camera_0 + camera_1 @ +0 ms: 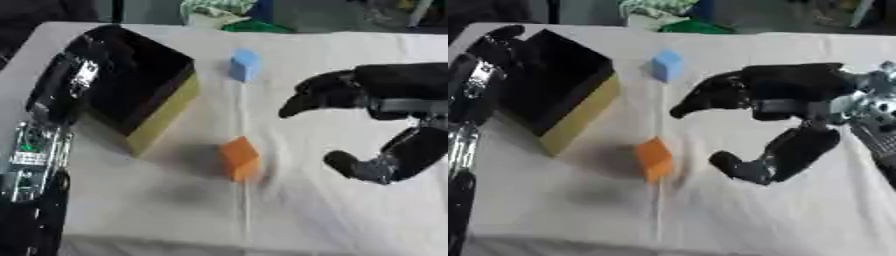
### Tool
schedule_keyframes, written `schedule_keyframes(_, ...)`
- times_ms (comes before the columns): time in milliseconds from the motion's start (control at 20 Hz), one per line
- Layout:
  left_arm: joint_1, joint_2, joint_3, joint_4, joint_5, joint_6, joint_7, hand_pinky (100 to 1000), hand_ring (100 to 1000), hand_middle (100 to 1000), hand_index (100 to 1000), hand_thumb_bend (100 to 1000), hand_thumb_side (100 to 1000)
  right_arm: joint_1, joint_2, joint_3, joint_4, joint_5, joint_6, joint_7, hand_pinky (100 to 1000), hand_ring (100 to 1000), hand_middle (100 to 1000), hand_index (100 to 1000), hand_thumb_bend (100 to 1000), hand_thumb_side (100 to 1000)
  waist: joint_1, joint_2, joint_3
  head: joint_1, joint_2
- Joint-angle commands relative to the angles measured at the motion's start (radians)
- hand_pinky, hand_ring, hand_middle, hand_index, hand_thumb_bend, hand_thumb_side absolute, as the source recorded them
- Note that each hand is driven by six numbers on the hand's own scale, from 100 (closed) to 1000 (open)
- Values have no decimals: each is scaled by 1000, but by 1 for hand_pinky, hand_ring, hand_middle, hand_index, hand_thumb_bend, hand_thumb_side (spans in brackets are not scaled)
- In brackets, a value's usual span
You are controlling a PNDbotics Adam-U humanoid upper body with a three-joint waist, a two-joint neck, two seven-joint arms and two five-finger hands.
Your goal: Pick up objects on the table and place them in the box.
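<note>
Right eye view had the right hand (785, 112) hovering over the surface (737, 210) with fingers and thumb spread wide apart, holding nothing, like a claw about to close. The orange block (654, 157) sat just beside it toward the left, not touching yet as far as I could tell. So I'd say this was the reach step for that block: the next move would need the hand to shift a bit left and drop so the fingers and thumb straddle it, then close. The blue block (245, 64) was further back, well apart from the orange one, untouched. The box (144, 82), black inside with a yellowish outer wall, was over on the left and looked empty, so nothing seemed placed yet. The left hand (487, 47) hovered at the box's far-left edge; couldn't tell what its fingers were doing. The right eye view showed the right hand's wrist and forearm; the left eye view cut those off.
</note>
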Motion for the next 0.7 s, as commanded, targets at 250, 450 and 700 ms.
schedule_keyframes(250,-8,25,-5,-10,0,-3,-10,722,620,629,880,100,727,-58,82,27,111,118,-115,50,964,910,890,995,100,604,1,-19,5,-8,8)
schedule_keyframes(450,-9,24,-6,-11,1,-3,-11,723,620,630,880,100,728,-70,130,43,172,195,-166,35,960,918,894,994,100,585,1,-19,7,-11,7)
schedule_keyframes(700,-10,21,-8,-12,1,-3,-15,723,620,630,880,100,727,-71,185,61,241,270,-216,20,960,918,894,994,100,589,1,-17,11,-12,6)
